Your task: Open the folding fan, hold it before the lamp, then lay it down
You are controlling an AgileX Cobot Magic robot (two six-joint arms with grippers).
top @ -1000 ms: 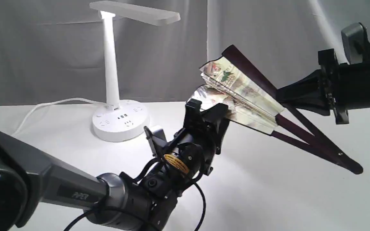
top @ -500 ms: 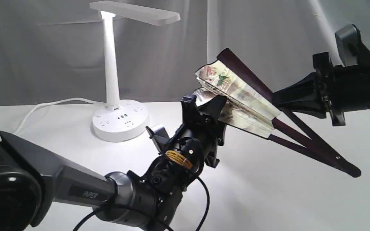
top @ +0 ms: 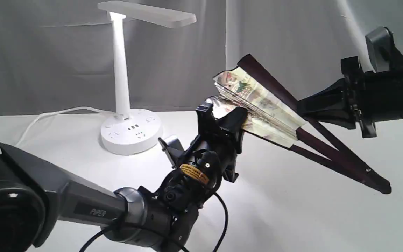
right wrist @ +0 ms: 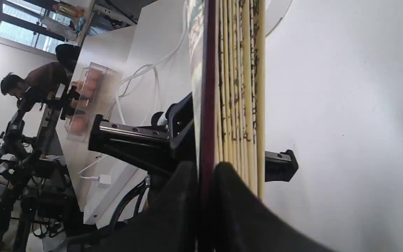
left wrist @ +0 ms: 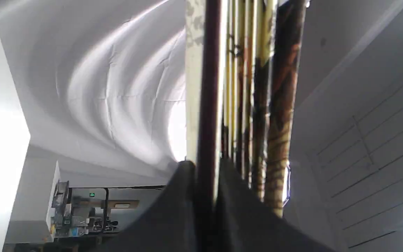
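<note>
The folding fan (top: 264, 105), cream pleated paper with dark maroon guards, hangs partly spread above the white table, its pivot end (top: 380, 184) low at the right. My left gripper (top: 222, 113) is shut on the fan's lower guard near the paper's outer edge; the left wrist view shows its fingers (left wrist: 173, 210) pinching a maroon rib (left wrist: 206, 105). From the right, my right gripper (top: 301, 105) is shut on the upper guard (right wrist: 208, 87), pleats stacked beside it. The white lamp (top: 121, 70) stands lit at the back left, apart from the fan.
The lamp's round base (top: 131, 134) with sockets sits on the table (top: 292, 217), its white cord (top: 54, 113) trailing left. Grey curtain hangs behind. My left arm's black cable (top: 222, 217) loops under the wrist. Beyond the table stands a person (right wrist: 30, 84).
My left gripper has shut on the fan's lower guard after standing open around it. Both arms moved only slightly, and so did the fan.
</note>
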